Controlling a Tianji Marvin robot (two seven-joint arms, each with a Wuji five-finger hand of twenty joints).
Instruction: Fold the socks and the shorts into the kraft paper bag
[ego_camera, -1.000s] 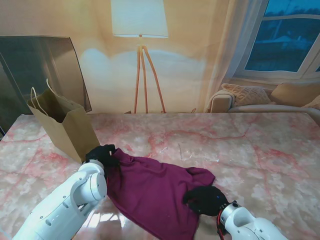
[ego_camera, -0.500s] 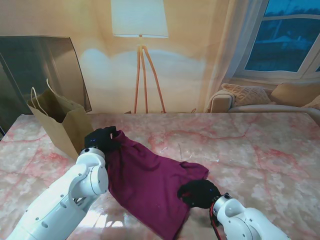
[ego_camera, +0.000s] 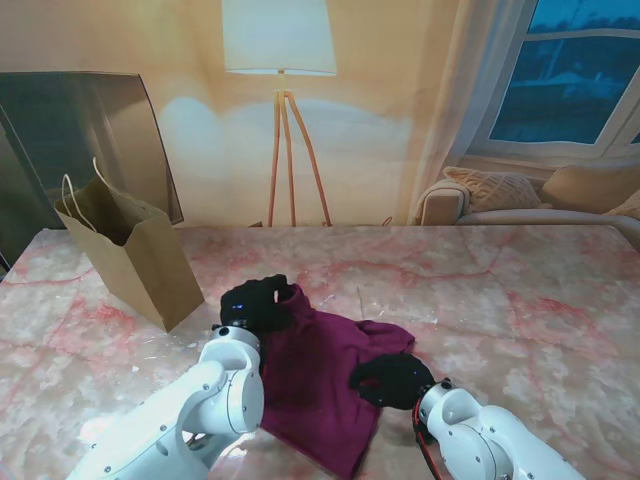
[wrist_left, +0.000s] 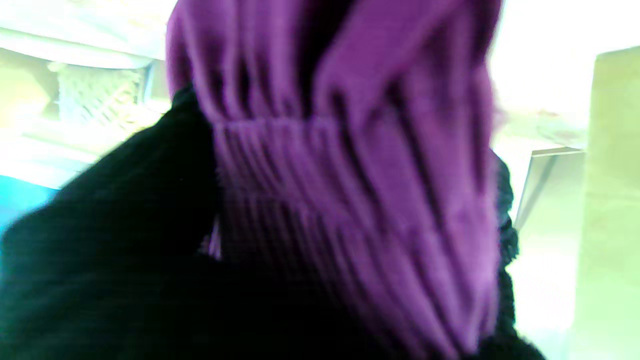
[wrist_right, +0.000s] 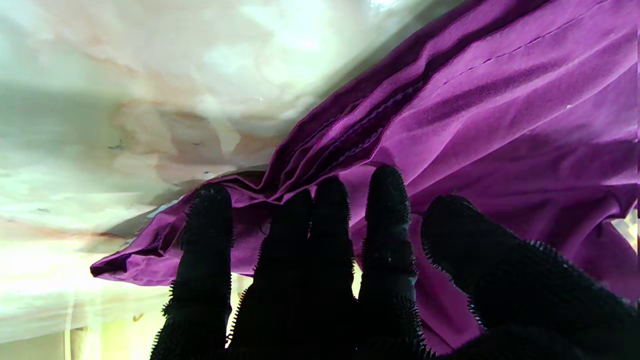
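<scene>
Two hands work the shorts (ego_camera: 320, 385), which lie on the table (ego_camera: 520, 300) in front of me, right of the bag (ego_camera: 140, 262) and well clear of it. My left hand (ego_camera: 256, 302) is clenched on the gathered waistband, which the wrist view shows bunched between my fingers (wrist_left: 125, 210). My right hand (ego_camera: 392, 380) rests on the cloth's right edge, fingers (wrist_right: 385, 220) extended and slightly spread over a fold; I cannot tell whether it pinches anything. I see no socks. To fold well, I judge I should carry the waistband across toward my right hand while that hand pins its edge, keep the cloth taut so the crease runs straight, and lay it down before letting go.
</scene>
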